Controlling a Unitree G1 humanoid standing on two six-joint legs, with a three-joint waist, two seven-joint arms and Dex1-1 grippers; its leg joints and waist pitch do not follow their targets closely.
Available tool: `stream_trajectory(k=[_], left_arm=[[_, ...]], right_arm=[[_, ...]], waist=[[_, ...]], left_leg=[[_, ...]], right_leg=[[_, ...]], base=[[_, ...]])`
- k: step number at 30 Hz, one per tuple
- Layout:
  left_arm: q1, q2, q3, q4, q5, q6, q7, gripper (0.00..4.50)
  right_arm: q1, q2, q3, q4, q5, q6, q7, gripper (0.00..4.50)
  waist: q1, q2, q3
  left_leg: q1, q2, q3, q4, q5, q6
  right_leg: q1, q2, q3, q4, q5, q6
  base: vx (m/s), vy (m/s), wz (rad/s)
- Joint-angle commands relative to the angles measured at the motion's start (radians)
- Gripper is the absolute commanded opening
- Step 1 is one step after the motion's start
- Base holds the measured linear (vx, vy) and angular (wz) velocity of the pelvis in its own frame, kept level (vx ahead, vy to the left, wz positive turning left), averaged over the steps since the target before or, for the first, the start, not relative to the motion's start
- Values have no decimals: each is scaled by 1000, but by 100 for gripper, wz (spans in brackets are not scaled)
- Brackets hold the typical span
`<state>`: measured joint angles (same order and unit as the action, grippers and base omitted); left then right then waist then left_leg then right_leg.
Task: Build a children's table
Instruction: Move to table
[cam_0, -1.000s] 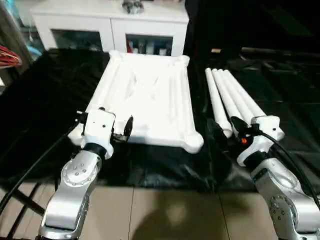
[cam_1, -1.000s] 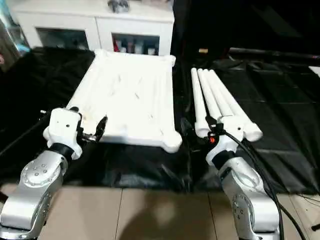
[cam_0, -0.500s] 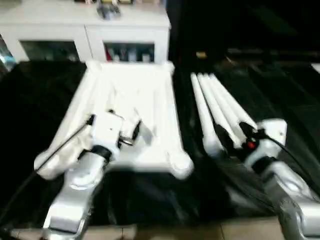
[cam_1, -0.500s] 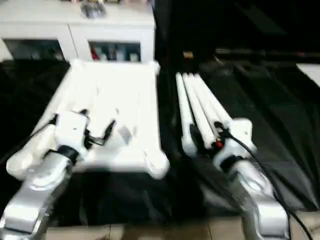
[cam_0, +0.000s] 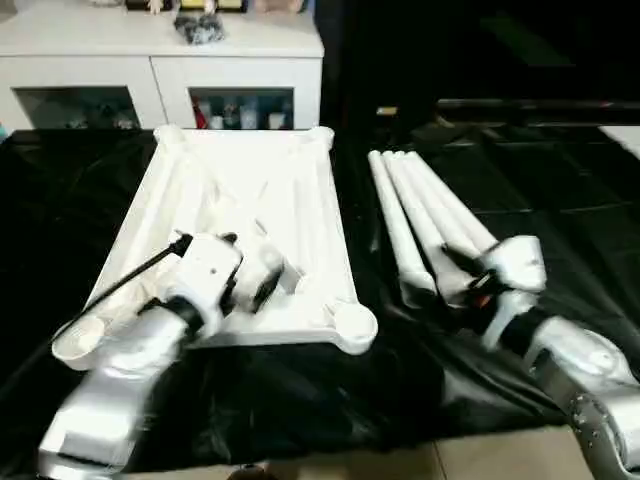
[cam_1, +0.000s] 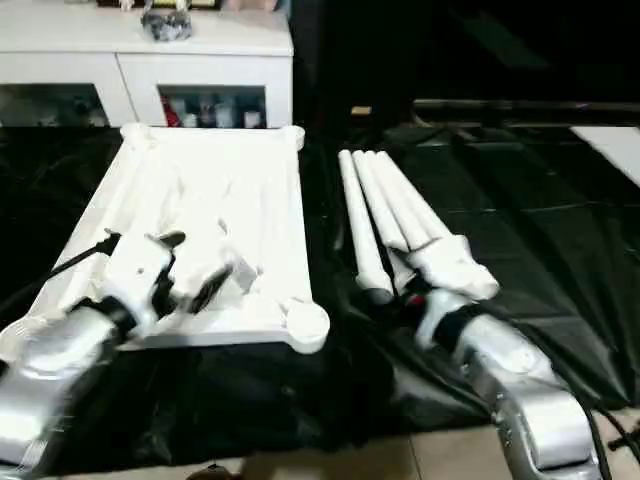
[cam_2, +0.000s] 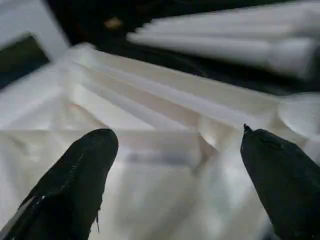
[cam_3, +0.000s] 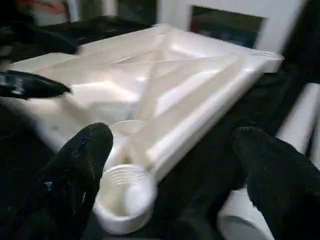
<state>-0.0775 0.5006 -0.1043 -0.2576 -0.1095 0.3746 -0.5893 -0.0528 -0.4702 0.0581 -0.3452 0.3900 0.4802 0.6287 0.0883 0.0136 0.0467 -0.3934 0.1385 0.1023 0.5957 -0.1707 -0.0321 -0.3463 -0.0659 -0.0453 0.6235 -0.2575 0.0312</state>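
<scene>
The children's table lies in parts on a black sheet. Its white tabletop (cam_0: 250, 170) rests upside down, ribs up, with a round corner socket (cam_0: 352, 322) at the near right. The white tapered legs (cam_0: 420, 205) lie side by side to its right. My left gripper (cam_0: 248, 268) hovers open over the tabletop's near part, its black fingers (cam_2: 85, 170) spread above the ribs with nothing between them. My right gripper (cam_0: 458, 282) is open at the near ends of the legs, between them and the tabletop. In its wrist view, the socket (cam_3: 125, 195) shows between its fingers (cam_3: 80, 170).
A white cabinet (cam_0: 160, 70) with glass doors stands behind the tabletop, small objects (cam_0: 200, 28) on top. The black sheet (cam_0: 560, 180) spreads wide to the right of the legs. Bare tan floor (cam_0: 500, 462) starts at the sheet's near edge.
The camera has shifted toward the work. My left gripper has moved from the tabletop's near left corner to over its near middle. My right gripper stays by the legs' ends.
</scene>
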Motion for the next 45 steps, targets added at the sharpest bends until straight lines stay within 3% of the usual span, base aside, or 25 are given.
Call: stream_trajectory(k=[1, 3, 4, 7, 9, 13, 17, 20, 21, 22, 23, 24, 25, 26, 27, 28, 29, 30, 32, 33, 34, 35, 37, 41, 45], left_arm=[[-29, 17, -31, 21, -15, -19, -68, 450], [-50, 40, -55, 44, -19, -33, -114, 450], [-69, 46, -76, 63, -22, -37, -143, 432], [-124, 45, -123, 124, -20, -51, -207, 421], [-149, 47, -149, 158, -6, -64, -243, 391], [-183, 60, -201, 212, 10, -58, -332, 378], [-211, 91, -256, 260, 67, -48, -353, 339], [-243, 78, -259, 314, 95, -33, -318, 330], [-256, 68, -255, 335, 100, -30, -304, 303], [-270, 55, -247, 353, 103, -21, -286, 303], [-279, 47, -243, 365, 104, -16, -278, 297], [-287, 37, -235, 371, 98, -24, -273, 293], [-294, 24, -220, 368, 78, -27, -274, 285], [-295, 22, -217, 365, 73, -28, -275, 272], [-295, 18, -211, 361, 65, -28, -277, 257], [-293, 19, -208, 353, 60, -43, -281, 257], [-275, 23, -187, 315, 35, -62, -289, 257], [-275, 23, -186, 313, 35, -63, -289, 257], [-245, 6, -120, 237, -38, -45, -279, 257], [-228, -12, -79, 192, -74, -30, -254, 257], [-219, -25, -55, 167, -93, -20, -236, 257], [-219, -25, -55, 167, -93, -20, -236, 257], [-195, -57, -37, 137, -78, -22, -178, 286], [-197, -80, -106, 181, -12, -34, -145, 299], [-243, -89, -154, 257, 35, -54, -151, 334]], right_arm=[[-18, -21, 19, -11, 8, 17, 33, 432], [-26, -42, 33, -11, 9, 27, 57, 432], [-29, -58, 41, -13, 12, 34, 78, 434], [-26, -88, 48, -25, 18, 44, 128, 434], [-21, -106, 50, -28, 16, 43, 143, 434], [-7, -147, 48, -38, 18, 50, 173, 434], [3, -171, 37, -40, 29, 56, 196, 434], [5, -179, 26, -30, 27, 53, 206, 434], [6, -182, 23, -26, 26, 51, 208, 434], [7, -185, 19, -24, 27, 50, 210, 434], [8, -188, 17, -23, 29, 48, 212, 434], [10, -190, 13, -23, 31, 49, 210, 434], [12, -194, 6, -26, 36, 50, 210, 434], [12, -195, 4, -26, 37, 51, 210, 434], [13, -196, 1, -28, 40, 52, 211, 434], [15, -197, -4, -30, 42, 53, 211, 434], [25, -196, -25, -35, 56, 57, 208, 434], [25, -196, -25, -35, 57, 57, 208, 434], [43, -188, -72, -47, 92, 71, 194, 434], [56, -177, -105, -52, 112, 75, 180, 434], [64, -169, -125, -54, 123, 77, 171, 434], [64, -169, -125, -54, 123, 77, 171, 434], [73, -135, -153, -43, 127, 59, 124, 434], [60, -94, -144, -2, 92, 33, 70, 434], [48, -100, -144, 12, 81, 38, 72, 434]], waist=[[-2, 9, -28], [-2, 14, -25], [-3, 9, -23], [1, 11, -21], [0, 14, -21], [-2, 17, -15], [0, 23, -15], [3, 28, -8], [4, 30, -5], [27, 44, -9], [109, 21, -21], [53, -69, -33], [48, -34, -1], [61, -23, -2], [76, -25, 5], [91, 2, -14], [66, -6, -25], [54, 17, -32], [42, 17, -27], [36, 2, -23], [38, 2, -20], [37, 1, -19], [33, -21, -22], [18, -23, -37], [14, -26, -47]], left_leg=[[39, 68, -39, -104, -695, -127], [38, 70, -39, -108, -706, -132], [36, 68, -38, -111, -722, -133], [54, 70, -29, -110, -762, -135], [43, 71, -29, -118, -739, -133], [48, 71, -25, -124, -783, -134], [49, 72, -23, -129, -814, -135], [50, 74, -12, -147, -857, -142], [41, 75, -5, -163, -877, -143], [-15, 83, 26, -229, -926, -149], [-102, 87, 80, -276, -832, -124], [87, 46, 88, -19, -432, -105], [123, 11, 3, 139, -168, -60], [27, 4, -42, 118, -34, -15], [24, 4, -52, 93, -63, -36], [74, 41, -33, 2, -246, -81], [95, 66, -17, -61, -442, -68], [88, 81, -11, -82, -454, -53], [62, 90, -3, -100, -450, -40], [58, 88, 2, -103, -481, -42], [63, 80, 7, -99, -524, -55], [66, 76, 10, -96, -530, -60], [48, 73, 14, -97, -452, -49], [43, 74, 25, -94, -320, -34], [39, 70, 34, -85, -276, -19]], right_leg=[[-12, -91, 40, -117, -538, -97], [-15, -90, 40, -114, -504, -107], [-12, -88, 36, -114, -514, -101], [-20, -94, 33, -122, -551, -97], [-10, -96, 32, -119, -538, -97], [-15, -95, 25, -124, -573, -87], [-9, -96, 13, -123, -584, -82], [-9, -78, -11, -120, -585, -83], [-3, -65, -21, -108, -578, -83], [45, -24, -36, 1, -481, -92], [104, -5, 8, 158, -364, -77], [-85, -89, 82, -69, -758, -16], [-164, -202, 112, -205, -998, -69], [-53, -166, 159, -180, -980, -118], [-26, -148, 137, -153, -888, -138], [-34, -86, 91, -99, -626, -154], [-43, -26, 68, -59, -375, -163], [-29, -38, 64, -51, -172, -196], [-3, -58, 55, -61, -132, -207], [-1, -63, 51, -72, -196, -201], [-12, -72, 54, -91, -336, -176], [-18, -76, 57, -98, -381, -165], [-10, -82, 58, -106, -425, -122], [-11, -72, 59, -98, -290, -118], [-13, -65, 59, -90, -183, -139]], base=[[-72, 34, -12], [-60, 35, -9], [-56, 38, -10], [-53, 40, -9], [0, 0, 0], [0, 0, 0], [0, 0, 0], [0, 0, 0], [-69, -18, 2], [-69, -18, 2], [-112, -55, 16], [-54, -122, 16], [-54, -122, 16], [13, -79, 0], [0, 0, 0], [0, 0, 0], [-57, -14, 25], [-95, -18, 23], [-47, -9, 11], [0, 0, 0], [0, 0, 0], [0, 0, 0], [0, 0, 0], [0, 0, 0], [13, -5, 0]])
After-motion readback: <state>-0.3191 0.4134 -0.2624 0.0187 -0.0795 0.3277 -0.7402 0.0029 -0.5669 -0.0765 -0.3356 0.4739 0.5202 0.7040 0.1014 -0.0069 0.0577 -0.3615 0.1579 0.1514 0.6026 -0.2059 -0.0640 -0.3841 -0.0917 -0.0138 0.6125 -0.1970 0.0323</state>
